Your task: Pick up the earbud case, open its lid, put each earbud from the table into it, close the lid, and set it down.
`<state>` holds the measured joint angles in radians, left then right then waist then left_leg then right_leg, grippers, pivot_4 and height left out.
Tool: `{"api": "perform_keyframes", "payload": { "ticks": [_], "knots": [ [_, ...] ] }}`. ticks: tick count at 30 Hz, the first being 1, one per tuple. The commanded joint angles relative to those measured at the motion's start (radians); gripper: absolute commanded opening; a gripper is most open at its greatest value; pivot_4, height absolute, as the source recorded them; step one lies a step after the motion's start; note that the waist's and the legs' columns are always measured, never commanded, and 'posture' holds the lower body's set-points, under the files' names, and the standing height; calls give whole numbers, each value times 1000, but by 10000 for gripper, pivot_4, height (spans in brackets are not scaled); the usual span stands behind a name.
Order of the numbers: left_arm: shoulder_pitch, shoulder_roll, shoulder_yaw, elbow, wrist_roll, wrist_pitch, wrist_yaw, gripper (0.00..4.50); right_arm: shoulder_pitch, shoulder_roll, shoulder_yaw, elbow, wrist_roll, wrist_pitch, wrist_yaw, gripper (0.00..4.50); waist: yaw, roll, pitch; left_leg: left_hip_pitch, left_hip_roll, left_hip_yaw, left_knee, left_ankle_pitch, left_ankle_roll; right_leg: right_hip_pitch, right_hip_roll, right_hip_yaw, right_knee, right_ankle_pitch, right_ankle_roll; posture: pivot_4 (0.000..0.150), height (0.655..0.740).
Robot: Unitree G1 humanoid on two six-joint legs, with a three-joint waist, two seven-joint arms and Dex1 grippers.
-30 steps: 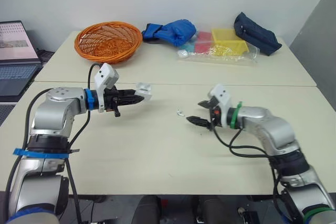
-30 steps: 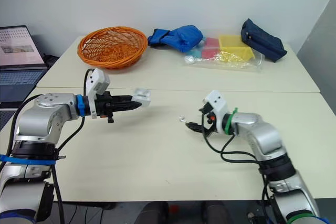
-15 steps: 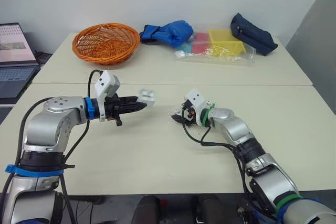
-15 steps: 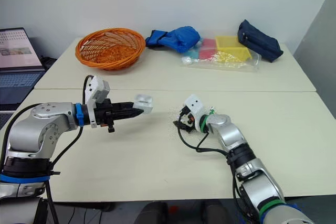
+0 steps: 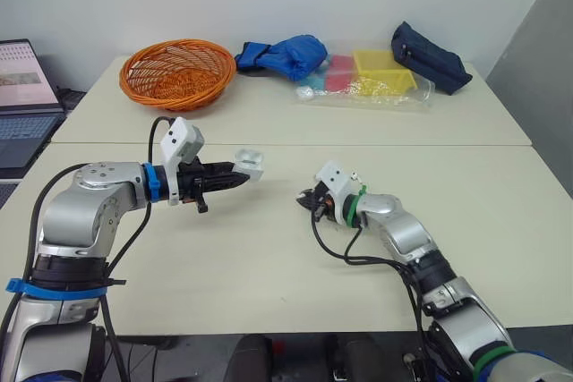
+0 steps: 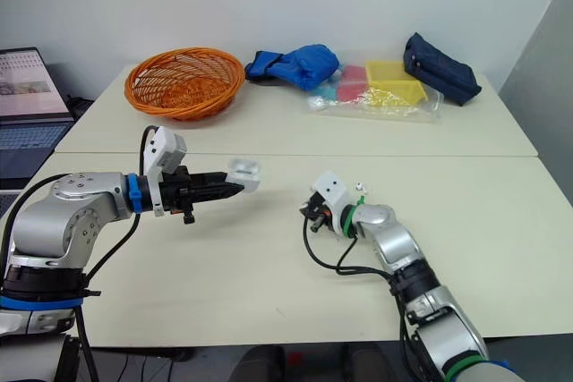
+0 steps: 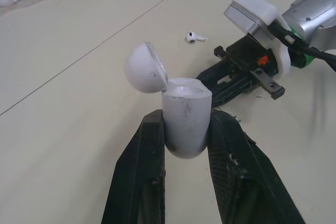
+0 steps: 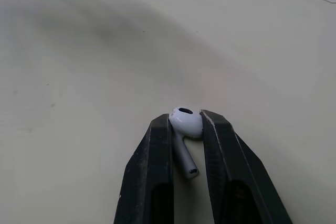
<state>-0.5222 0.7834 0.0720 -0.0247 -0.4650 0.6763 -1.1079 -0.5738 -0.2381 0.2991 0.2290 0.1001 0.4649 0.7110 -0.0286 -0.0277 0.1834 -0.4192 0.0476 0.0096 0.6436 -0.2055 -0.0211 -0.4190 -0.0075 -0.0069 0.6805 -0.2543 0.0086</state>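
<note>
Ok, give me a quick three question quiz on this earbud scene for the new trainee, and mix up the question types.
1. True or false: the lid of the earbud case in the left gripper is shut.
2. What is the right gripper shut on? A) an earbud B) the earbud case C) nothing
3. Fill in: ____ earbud(s) lie free on the table.

Key
1. False: the lid stands open.
2. A.
3. One: a single loose earbud lies on the table near the right gripper.
</note>
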Motion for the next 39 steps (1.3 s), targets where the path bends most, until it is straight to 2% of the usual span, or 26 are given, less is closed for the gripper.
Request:
{"api": "perform_keyframes", "payload": {
  "ticks": [1, 3, 7, 14, 16, 18, 22, 27, 33, 39],
  "knots": [
    [-10, 9, 8, -20, -17, -12, -11, 7427, 72, -168, -25, -249, 30, 105, 112, 4062, 9, 0, 0, -1, 0, 0, 0, 0, 0, 0, -1, 0, 0, 0, 0, 1500, 7400],
    [-6, 7, 5, -25, -20, -11, -15, 7427, 111, -255, -45, -361, 56, 160, 152, 4062, 15, 0, 0, -2, -1, 0, 1, 0, 0, 0, -2, -1, -1, 0, 0, 1500, 7400],
    [2, -18, -18, -47, -27, -18, -23, 7427, 237, -520, -192, -629, 201, 352, 275, 4062, 24, 0, 0, -1, -1, 0, 1, 0, 0, 0, -1, -1, -1, 0, 0, 1500, 7400],
    [-21, -46, -70, -66, -25, -25, -40, 7427, 320, -714, -217, -601, 192, 316, 335, 4062, 20, 0, 1, 1, 1, -1, 0, 0, 0, 0, 1, -1, 0, 0, -3, 1500, 7400],
    [-32, -65, -86, -115, -52, -23, -55, 7427, 369, -840, -244, -542, 176, 257, 421, 4062, 24, 0, 1, 1, 0, 0, 1, 0, 0, 0, 1, -1, 0, 0, -3, 1500, 7400],
    [-42, -85, -91, -161, -83, -18, -67, 7427, 387, -912, -253, -489, 170, 210, 465, 4062, 27, 0, 1, 0, 0, 1, 1, 0, 0, 0, 0, 0, -2, 0, -2, 1500, 7400],
    [-42, -97, -125, -241, -96, -86, -133, 7427, 363, -949, -239, -400, 158, 143, 505, 4062, 26, 0, 1, -1, -1, 2, 1, 0, 0, 0, -1, 0, -3, 0, -1, 1500, 7400],
    [-47, -209, -100, -215, -138, -141, -90, 7427, 306, -944, -194, -338, 159, 175, 563, 4062, 22, 0, 1, 1, 0, 1, 1, 0, 0, 0, 1, 0, -1, 0, -2, 1500, 7400],
    [-20, -270, -90, -189, -172, -159, -72, 7427, 237, -954, -116, -263, 93, 139, 619, 4062, 22, 0, 1, 1, 0, 2, 1, 0, 0, 0, 1, 1, -1, 0, -2, 1500, 7400],
    [-7, -299, -121, -171, -136, -212, -56, 7427, 230, -937, -90, -235, 67, 146, 622, 4062, 23, 0, 1, 1, 0, 2, 1, 0, 0, 0, 1, 1, -2, 0, -2, 1500, 7400]
  ]
}}
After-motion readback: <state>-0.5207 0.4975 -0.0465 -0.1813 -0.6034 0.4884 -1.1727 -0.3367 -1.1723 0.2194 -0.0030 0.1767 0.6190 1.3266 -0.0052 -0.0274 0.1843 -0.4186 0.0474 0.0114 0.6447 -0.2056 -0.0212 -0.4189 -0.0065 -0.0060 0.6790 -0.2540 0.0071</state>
